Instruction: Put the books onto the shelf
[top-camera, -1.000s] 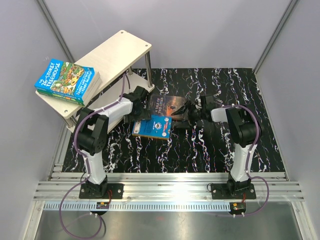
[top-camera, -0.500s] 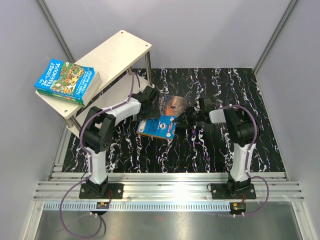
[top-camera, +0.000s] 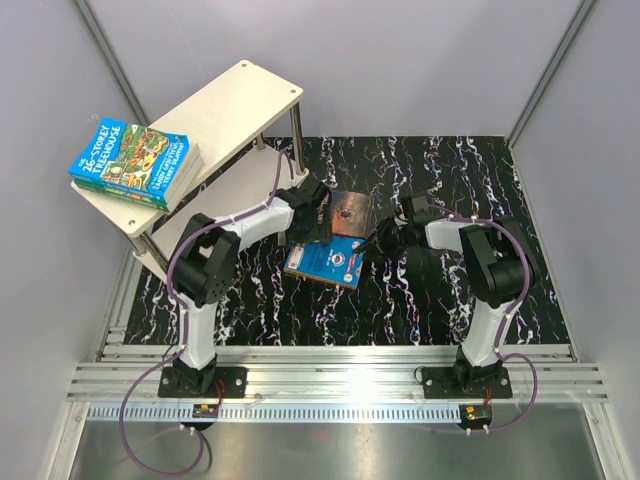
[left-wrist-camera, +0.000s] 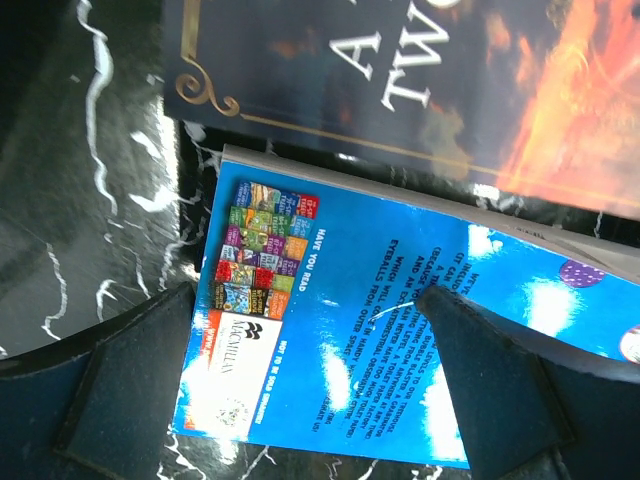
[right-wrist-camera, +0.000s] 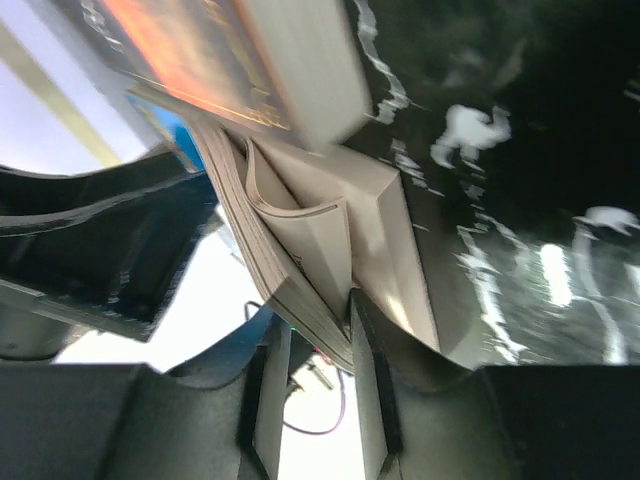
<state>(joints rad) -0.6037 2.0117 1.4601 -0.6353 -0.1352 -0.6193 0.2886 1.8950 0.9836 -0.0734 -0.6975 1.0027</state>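
A blue book (top-camera: 322, 262) lies back cover up on the black marbled mat. A dark book (top-camera: 350, 208) rests just beyond its far edge. My left gripper (top-camera: 318, 215) hovers open just above both. In the left wrist view its fingers (left-wrist-camera: 130, 385) straddle the blue book (left-wrist-camera: 360, 250), with the dark book (left-wrist-camera: 400, 70) beyond. My right gripper (right-wrist-camera: 315, 310) has one finger wedged into the blue book's pages (right-wrist-camera: 290, 270) and is closing on the raised upper part at a corner. The dark book (right-wrist-camera: 190, 50) lies alongside. The shelf (top-camera: 235, 100) stands at the far left.
A green and blue Treehouse book stack (top-camera: 132, 158) lies on the left end of the shelf's upper board. Grey walls close in the mat on three sides. Aluminium rails (top-camera: 340, 375) run along the near edge by the arm bases.
The left gripper has swung right, over the two books on the mat, of which the blue one slid a little right. The right gripper's jaws have narrowed onto the blue book's corner.
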